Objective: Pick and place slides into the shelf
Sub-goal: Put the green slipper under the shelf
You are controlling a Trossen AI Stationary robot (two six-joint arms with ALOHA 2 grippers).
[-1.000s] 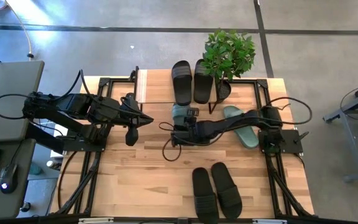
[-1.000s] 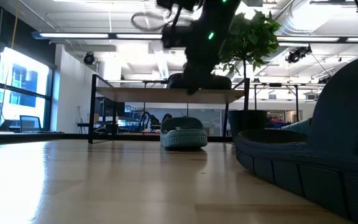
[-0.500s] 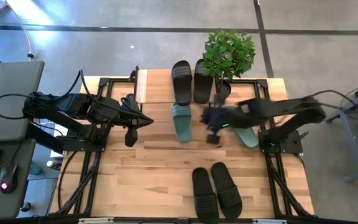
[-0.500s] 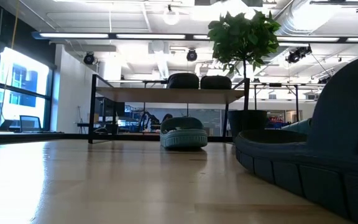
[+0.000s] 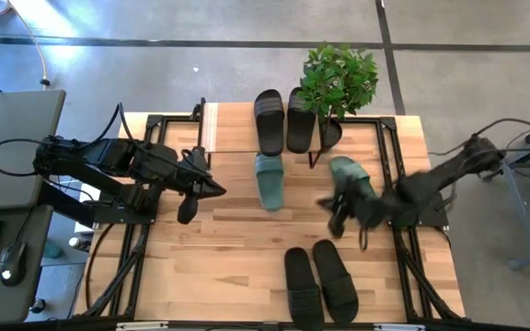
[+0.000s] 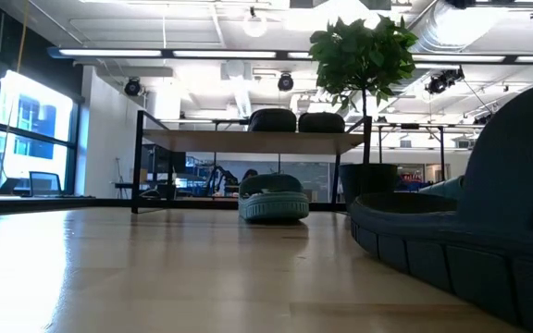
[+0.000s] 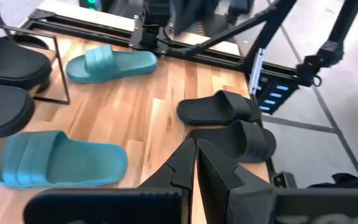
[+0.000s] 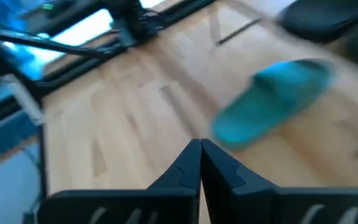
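Note:
The shelf (image 5: 233, 138) stands at the table's far middle with two black slides (image 5: 270, 119) (image 5: 300, 118) on its plank top. One green slide (image 5: 268, 181) lies sole-down on the table at the shelf's near edge. The other green slide (image 5: 352, 179) lies to the right of it. A black pair (image 5: 320, 280) sits near the front edge. My right gripper (image 5: 337, 219) hovers shut, just near of the right green slide (image 8: 272, 106), touching nothing. My left gripper (image 7: 196, 152) is shut and empty above the table's left part.
A potted plant (image 5: 339, 78) stands at the shelf's right end. The low view shows the shelf's thin black legs (image 6: 139, 162) and the green slide (image 6: 273, 199) beneath the plank. Bare wood lies in the table's middle and near left.
My right gripper has drawn back from the green slide by the shelf, moving up and toward the table's right and near edges while rolling. That slide stays where it lay. My left gripper has turned a little in place.

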